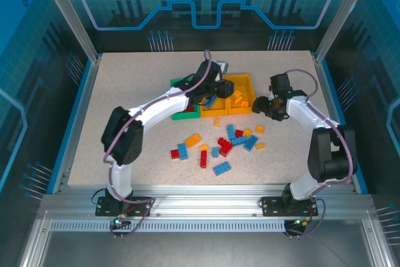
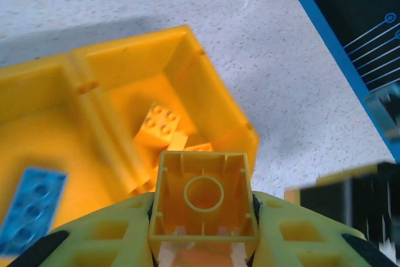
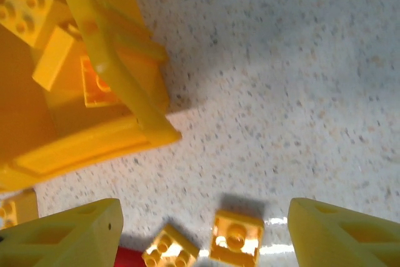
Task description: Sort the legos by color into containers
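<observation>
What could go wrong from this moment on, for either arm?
1. The left gripper holds a yellow brick near the edge of the yellow bin; released now, it might bounce into the neighbouring bin with the blue brick.
2. The open right gripper hangs over two close yellow bricks; closing could nudge one away.

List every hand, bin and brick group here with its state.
left hand, shut on a yellow brick above the end yellow bin
right hand, open over loose yellow bricks
end yellow bin, holds yellow bricks
middle yellow bin, holds a blue brick
green bin, partly hidden by the left arm
</observation>
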Action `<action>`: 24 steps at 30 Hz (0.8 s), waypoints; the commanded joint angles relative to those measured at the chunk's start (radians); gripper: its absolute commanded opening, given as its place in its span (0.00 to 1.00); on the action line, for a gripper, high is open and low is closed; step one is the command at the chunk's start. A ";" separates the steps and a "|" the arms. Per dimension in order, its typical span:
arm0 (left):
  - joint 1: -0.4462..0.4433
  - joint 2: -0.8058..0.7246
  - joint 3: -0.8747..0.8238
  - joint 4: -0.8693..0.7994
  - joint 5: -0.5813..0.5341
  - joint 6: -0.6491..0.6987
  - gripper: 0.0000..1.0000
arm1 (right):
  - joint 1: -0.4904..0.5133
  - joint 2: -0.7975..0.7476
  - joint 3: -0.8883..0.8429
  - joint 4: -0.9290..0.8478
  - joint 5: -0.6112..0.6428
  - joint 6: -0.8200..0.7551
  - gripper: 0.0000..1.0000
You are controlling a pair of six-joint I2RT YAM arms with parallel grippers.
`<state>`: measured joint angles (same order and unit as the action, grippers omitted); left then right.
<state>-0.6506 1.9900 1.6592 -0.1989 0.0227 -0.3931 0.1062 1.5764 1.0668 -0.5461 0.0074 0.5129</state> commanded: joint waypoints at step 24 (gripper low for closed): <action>-0.005 0.166 0.186 -0.048 0.068 -0.037 0.98 | 0.356 -0.314 -0.302 -0.123 -0.008 0.297 0.70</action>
<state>-0.6518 2.2593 1.8988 -0.2787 0.1101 -0.4240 0.4088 1.3151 0.7792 -0.6254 -0.0116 0.7242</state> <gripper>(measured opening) 0.936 0.699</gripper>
